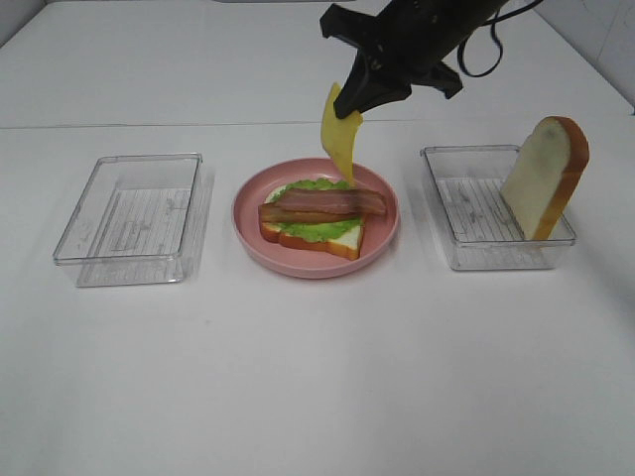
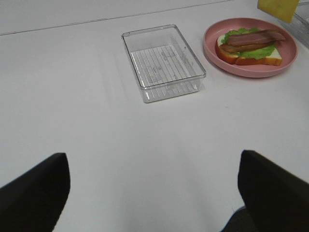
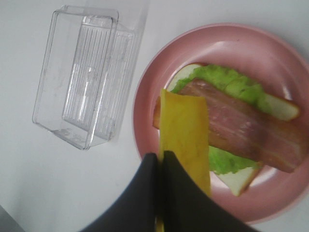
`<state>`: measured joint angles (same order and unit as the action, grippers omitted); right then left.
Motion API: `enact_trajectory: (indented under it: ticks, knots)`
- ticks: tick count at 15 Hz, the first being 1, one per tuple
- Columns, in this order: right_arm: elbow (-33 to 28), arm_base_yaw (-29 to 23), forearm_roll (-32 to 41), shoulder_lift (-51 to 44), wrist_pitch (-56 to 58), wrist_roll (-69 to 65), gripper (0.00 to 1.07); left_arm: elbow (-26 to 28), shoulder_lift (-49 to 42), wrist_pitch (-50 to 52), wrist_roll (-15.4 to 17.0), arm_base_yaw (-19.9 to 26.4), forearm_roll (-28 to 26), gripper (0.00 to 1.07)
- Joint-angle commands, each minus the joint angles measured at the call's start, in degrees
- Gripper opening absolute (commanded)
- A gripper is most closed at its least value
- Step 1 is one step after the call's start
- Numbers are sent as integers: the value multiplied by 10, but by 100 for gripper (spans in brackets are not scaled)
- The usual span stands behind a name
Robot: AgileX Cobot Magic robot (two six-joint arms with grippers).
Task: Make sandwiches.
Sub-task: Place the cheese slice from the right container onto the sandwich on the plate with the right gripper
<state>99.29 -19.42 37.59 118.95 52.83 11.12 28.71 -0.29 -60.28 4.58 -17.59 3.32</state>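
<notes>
On the pink plate (image 1: 246,213) lies a white bread slice (image 1: 337,241) topped with green lettuce (image 1: 316,231) and brown bacon strips (image 1: 322,204). My right gripper (image 1: 357,97) hangs above the plate's far side, shut on the upper end of a yellow cheese square (image 1: 342,139) that dangles over the bacon. The right wrist view shows the cheese (image 3: 186,130) pinched at the gripper (image 3: 159,162), over the bacon (image 3: 241,128). A second bread slice (image 1: 546,178) leans upright in the right tray (image 1: 486,253). My left gripper (image 2: 152,162) is open and empty, high over bare table, out of the high view.
An empty clear tray (image 1: 134,218) sits left of the plate, also seen as the tray (image 2: 161,60) in the left wrist view with the plate (image 2: 251,72) beyond it. Bare white table lies in front of the plate and trays.
</notes>
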Motion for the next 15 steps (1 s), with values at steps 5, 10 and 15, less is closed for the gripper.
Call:
enact_trajectory:
  ticks: [5,10,15]
  knots:
    - [2,-54,53,65,-53,14,0,-2,-5,3,1,2,0,89]
    - [2,-54,-28,68,-78,-18,0,-2,-5,3,1,2,0,89]
    - [2,-54,-71,68,-74,-41,18,-2,-5,3,1,2,0,89]
